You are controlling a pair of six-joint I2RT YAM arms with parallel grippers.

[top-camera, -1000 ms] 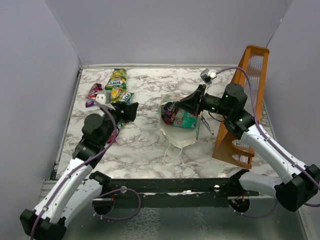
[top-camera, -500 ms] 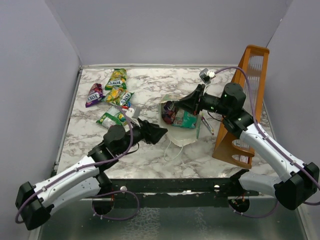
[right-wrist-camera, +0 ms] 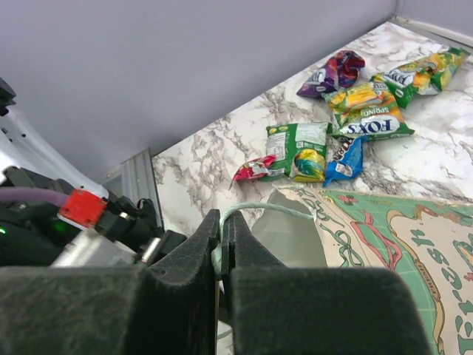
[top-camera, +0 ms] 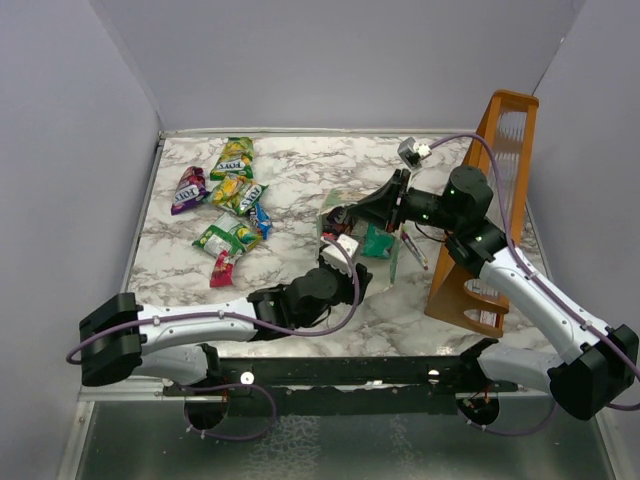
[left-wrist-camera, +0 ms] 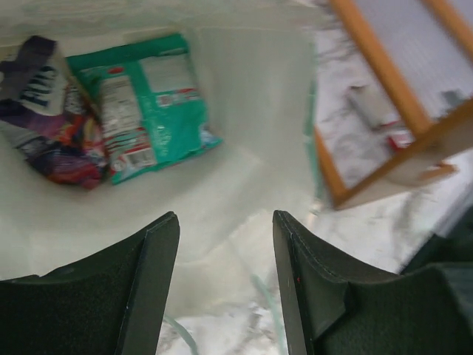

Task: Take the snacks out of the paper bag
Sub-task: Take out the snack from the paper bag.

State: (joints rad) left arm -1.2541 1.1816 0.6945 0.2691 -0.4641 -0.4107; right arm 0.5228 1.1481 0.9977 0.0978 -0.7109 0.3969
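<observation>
The paper bag (left-wrist-camera: 251,96) stands mid-table with its cream inside facing my left wrist camera. A teal snack (left-wrist-camera: 144,111) and a purple snack (left-wrist-camera: 44,111) lie at its bottom. My left gripper (left-wrist-camera: 225,218) is open at the bag's mouth with nothing between its fingers; in the top view the left gripper (top-camera: 358,272) is at the bag's near side. My right gripper (right-wrist-camera: 222,222) is shut on the bag's pale green loop handle, above the bag's printed outside (right-wrist-camera: 384,244). Several snacks lie out on the marble at the left, among them a green packet (top-camera: 225,237) and a red packet (top-camera: 222,268).
A tall orange-brown wooden rack (top-camera: 500,170) stands at the right, close behind the right arm. A purple packet (top-camera: 188,188) and a green-yellow packet (top-camera: 235,155) lie near the back left corner. Grey walls close the table on three sides.
My left arm has swung from the snack pile at the left across to the bag's mouth, and its jaws have narrowed a little. The right gripper has stayed on the handle.
</observation>
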